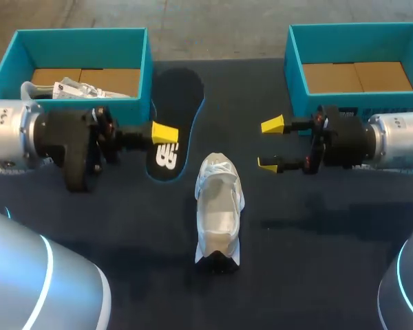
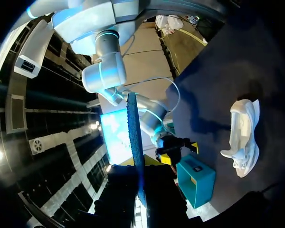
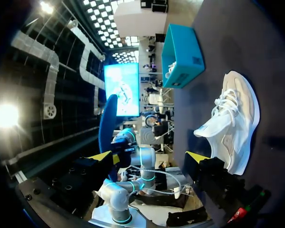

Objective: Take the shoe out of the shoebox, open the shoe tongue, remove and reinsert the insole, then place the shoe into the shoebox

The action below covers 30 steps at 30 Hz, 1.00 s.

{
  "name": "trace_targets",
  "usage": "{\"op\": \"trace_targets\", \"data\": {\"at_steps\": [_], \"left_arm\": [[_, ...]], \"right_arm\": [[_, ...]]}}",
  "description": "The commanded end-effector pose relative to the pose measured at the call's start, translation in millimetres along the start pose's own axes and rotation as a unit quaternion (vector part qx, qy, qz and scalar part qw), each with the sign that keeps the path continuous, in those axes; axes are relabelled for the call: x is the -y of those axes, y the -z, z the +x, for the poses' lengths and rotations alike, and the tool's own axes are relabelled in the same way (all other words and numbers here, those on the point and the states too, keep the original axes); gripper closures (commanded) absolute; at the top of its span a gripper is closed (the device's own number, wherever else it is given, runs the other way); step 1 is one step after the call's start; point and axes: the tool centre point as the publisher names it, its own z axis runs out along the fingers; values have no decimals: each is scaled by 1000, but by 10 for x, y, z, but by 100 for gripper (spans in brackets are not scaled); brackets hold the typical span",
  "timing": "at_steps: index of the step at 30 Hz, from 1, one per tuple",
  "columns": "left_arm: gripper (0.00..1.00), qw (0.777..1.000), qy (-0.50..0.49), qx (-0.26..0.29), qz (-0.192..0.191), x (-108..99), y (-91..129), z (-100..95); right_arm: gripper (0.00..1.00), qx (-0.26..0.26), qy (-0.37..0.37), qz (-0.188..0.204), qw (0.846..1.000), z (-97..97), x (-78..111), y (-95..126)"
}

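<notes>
While the shoe [image 1: 219, 210] stands upright on its sole mid-counter [image 1: 310, 227], neither gripper touches it. It sits between the two grippers and nearer the robot, dark end toward the robot, laces toward the boxes. The insole [image 1: 177, 113], out of the shoe, is black on top with a blue edge. It is held level above the table just left of the shoe and apart from it. The left gripper [image 1: 164, 133] has its fingers clamped on the insole's side edge; the left wrist view shows it edge-on between them. The right gripper [image 1: 270, 144] is just right of the shoe's laced end, its fingers spread wide and holding nothing. The left shoebox [image 1: 124, 104] sits behind the left arm, the other shoe inside. The right shoebox [image 1: 292, 65] sits behind the right gripper.
</notes>
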Motion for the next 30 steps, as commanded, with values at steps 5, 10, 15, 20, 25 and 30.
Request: {"op": "trace_targets", "data": {"at_steps": [5,10,15,20,25,30], "left_arm": [[100,1000,-25,4,-7,-141,16,324],[100,1000,-25,4,-7,-141,16,324],[100,1000,-25,4,-7,-141,16,324],[100,1000,-25,4,-7,-141,16,324],[100,1000,-25,1,-3,-165,-4,390],[100,1000,-26,-3,-1,-268,-48,617]], "right_arm": [[0,1,0,-1,1000,-1,10,-12],[0,1,0,-1,1000,-1,10,-12],[0,1,0,-1,1000,-1,10,-12],[0,1,0,-1,1000,-1,10,-12],[0,1,0,-1,1000,-1,10,-12],[0,1,0,-1,1000,-1,10,-12]]}}
